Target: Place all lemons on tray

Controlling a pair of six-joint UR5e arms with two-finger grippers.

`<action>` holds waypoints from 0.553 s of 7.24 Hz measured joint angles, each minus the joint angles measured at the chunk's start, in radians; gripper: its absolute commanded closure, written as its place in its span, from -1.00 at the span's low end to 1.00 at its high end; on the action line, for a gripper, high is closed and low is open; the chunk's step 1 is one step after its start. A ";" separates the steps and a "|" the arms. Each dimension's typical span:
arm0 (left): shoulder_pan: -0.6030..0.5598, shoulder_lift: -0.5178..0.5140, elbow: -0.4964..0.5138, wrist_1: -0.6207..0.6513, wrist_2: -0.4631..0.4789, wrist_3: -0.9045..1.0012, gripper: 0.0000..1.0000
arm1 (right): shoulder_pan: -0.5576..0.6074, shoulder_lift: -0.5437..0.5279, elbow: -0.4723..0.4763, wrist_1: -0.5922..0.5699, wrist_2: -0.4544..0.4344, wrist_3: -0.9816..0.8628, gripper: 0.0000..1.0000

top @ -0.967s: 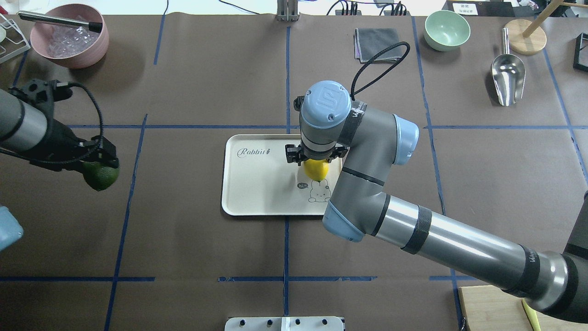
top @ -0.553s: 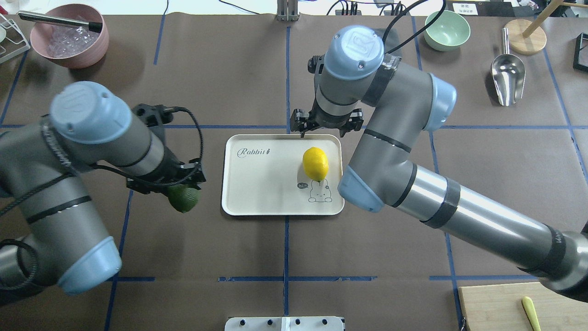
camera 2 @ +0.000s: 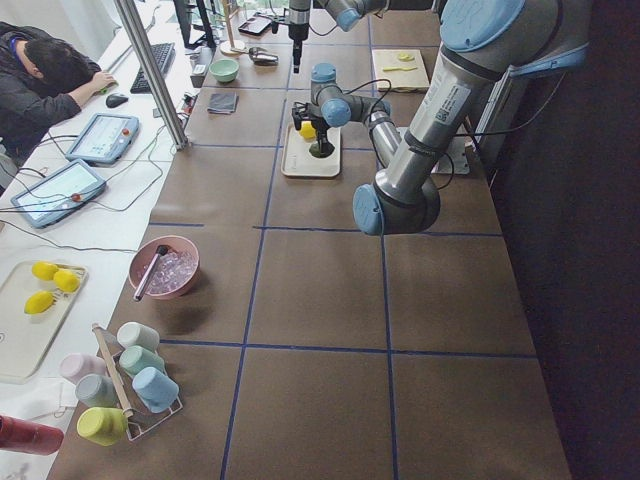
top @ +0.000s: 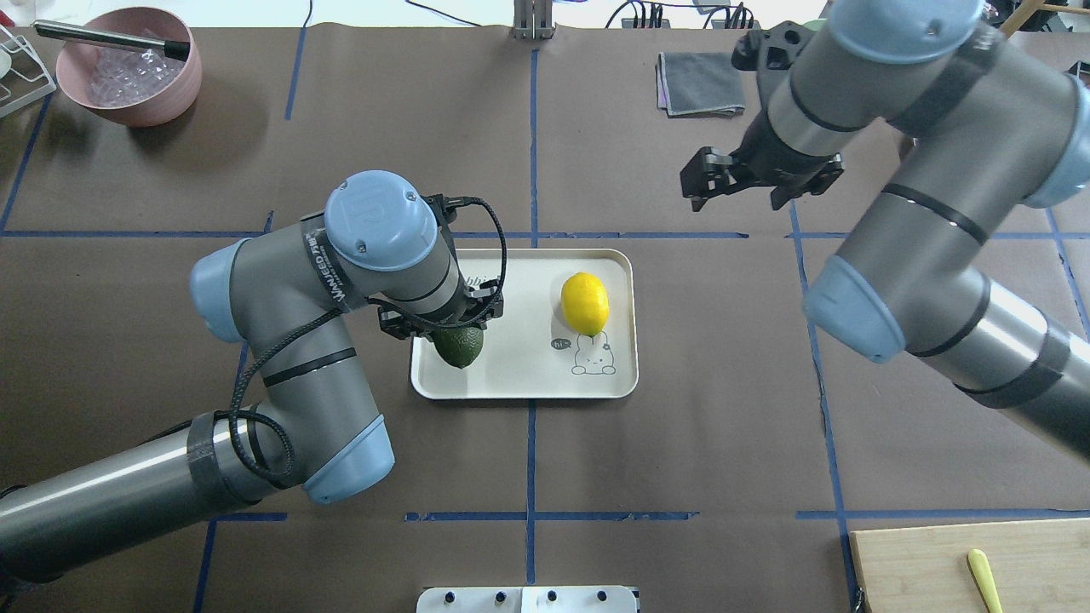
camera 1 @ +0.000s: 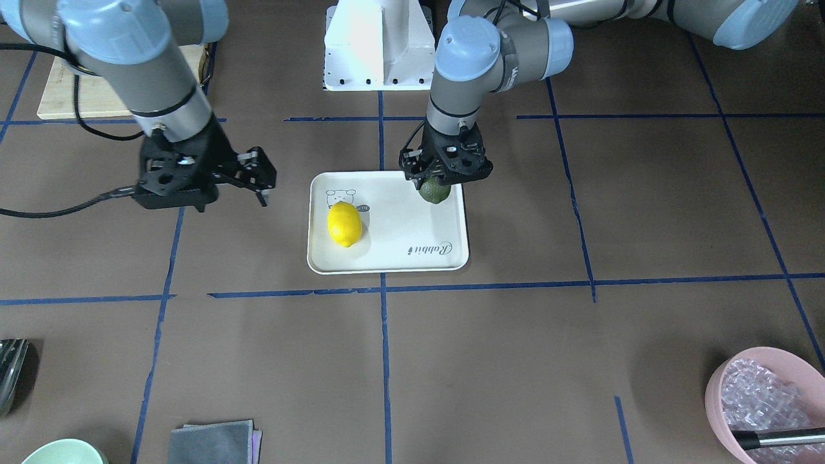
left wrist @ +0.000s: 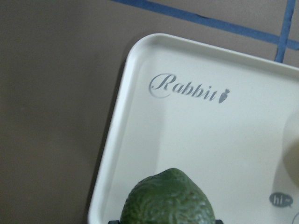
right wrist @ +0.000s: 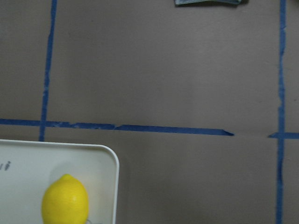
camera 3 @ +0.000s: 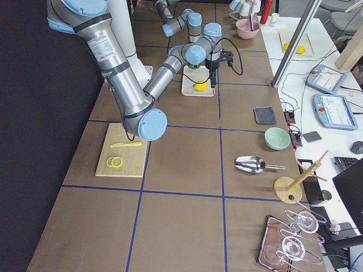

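Note:
The cream tray (top: 519, 379) lies at the table's middle. The yellow lemon (top: 585, 303) lies on its right part, free of both grippers. My left gripper (top: 443, 319) is shut on the dark green lemon (top: 460, 346) and holds it over the tray's near left corner; I cannot tell whether it touches the tray. The left wrist view shows the green lemon (left wrist: 168, 198) over the tray (left wrist: 196, 130). My right gripper (top: 739, 183) is open and empty, raised beyond the tray's far right. The front view shows the yellow lemon (camera 1: 344, 223) and the green lemon (camera 1: 436, 191).
A pink bowl (top: 128, 68) stands at the far left. A grey cloth (top: 700, 83) lies at the far middle-right. A bamboo board (top: 937, 562) with a pale slice (top: 983, 579) is at the near right corner. A green bowl (camera 3: 278, 138) and a metal scoop (camera 3: 252, 164) lie far right.
My right gripper let go of the yellow lemon on the tray and drew back to the far right. My left arm carried the green lemon rightward to over the tray.

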 measured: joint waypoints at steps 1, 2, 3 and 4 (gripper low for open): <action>0.000 -0.010 0.050 -0.040 0.011 0.005 1.00 | 0.036 -0.066 0.042 -0.002 0.009 -0.059 -0.99; -0.001 -0.025 0.090 -0.056 0.014 0.007 0.99 | 0.070 -0.121 0.073 -0.004 0.023 -0.107 -0.99; -0.001 -0.043 0.124 -0.062 0.016 0.008 0.73 | 0.099 -0.171 0.101 -0.005 0.035 -0.153 -0.99; -0.002 -0.054 0.141 -0.064 0.016 0.009 -0.17 | 0.118 -0.209 0.123 -0.005 0.040 -0.184 -0.99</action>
